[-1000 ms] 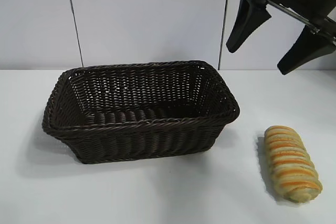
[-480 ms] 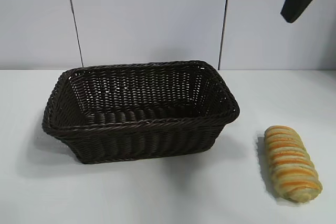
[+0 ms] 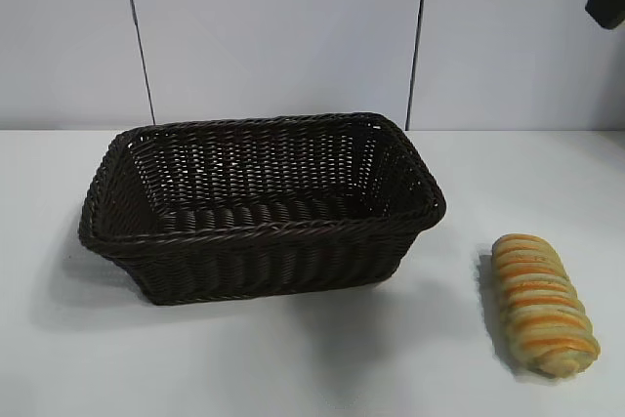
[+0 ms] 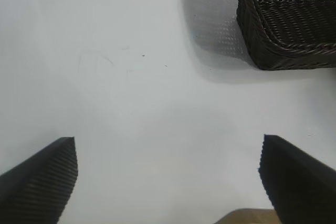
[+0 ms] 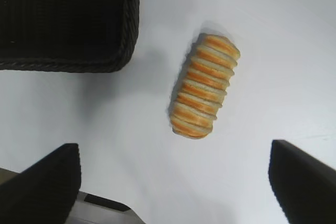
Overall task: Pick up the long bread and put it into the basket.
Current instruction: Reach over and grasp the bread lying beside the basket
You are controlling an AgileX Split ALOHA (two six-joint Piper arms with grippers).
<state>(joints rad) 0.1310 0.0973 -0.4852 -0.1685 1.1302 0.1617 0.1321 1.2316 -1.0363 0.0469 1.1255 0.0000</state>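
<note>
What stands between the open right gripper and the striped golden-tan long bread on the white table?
Nothing visible does. In the right wrist view, the striped golden-tan long bread lies alone on the white table, apart from the dark-brown woven wicker basket, with the open right gripper above it.

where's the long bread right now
In the exterior view the long bread lies on the white table at the lower right, apart from the basket, off its right end, with nothing touching it.
</note>
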